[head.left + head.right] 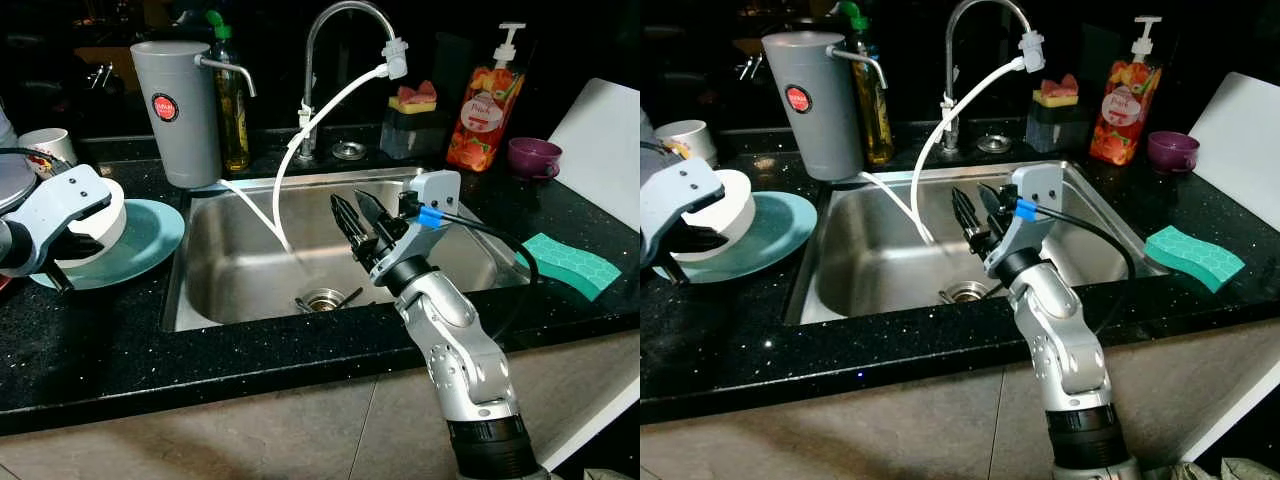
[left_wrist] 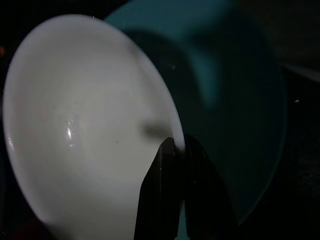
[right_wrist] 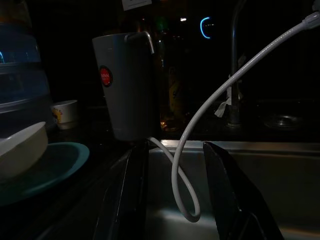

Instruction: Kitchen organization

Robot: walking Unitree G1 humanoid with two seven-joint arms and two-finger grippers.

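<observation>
I see a black speckled stone table [image 1: 110, 350] running across the room, with a rectangular stainless steel sink [image 1: 240, 265] sunk into it. A curved chrome tap [image 1: 335, 30] rises behind the basin, and a round metal drain [image 1: 322, 298] sits in its floor. Below the table edge I can make out a beige tiled front [image 1: 250, 435]. Beyond the table everything is dark; the light falls from above and glints on the steel. A white flat board [image 1: 605, 140] leans at the far right.
</observation>
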